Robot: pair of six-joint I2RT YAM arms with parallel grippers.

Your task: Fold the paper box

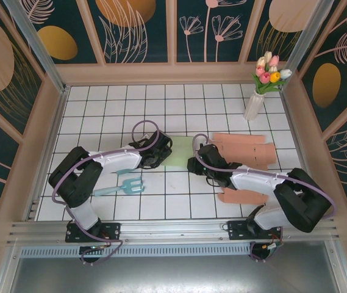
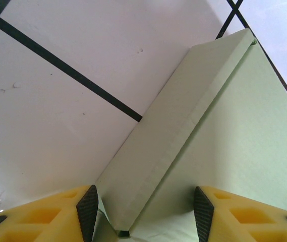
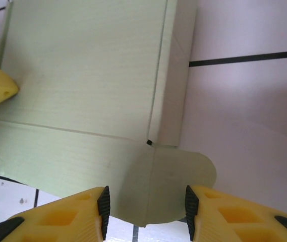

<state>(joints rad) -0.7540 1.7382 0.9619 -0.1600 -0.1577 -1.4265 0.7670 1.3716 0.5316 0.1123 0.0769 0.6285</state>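
The fold looks to be well along. The paper box stands mostly formed on the bench, midway between the two arms. The left gripper stands half open astride a long side flap that is creased and folded up, with nothing pinched. The right gripper is likewise half open, holding nothing, and frames the rounded tab at the near corner.

The next move probably calls for closing on the tab or nudging it up along its crease while the left side steadies the flap.

There is open room towards the far wall. The pink card pieces lie just beside the right arm, and a garden fork sits near the left arm.
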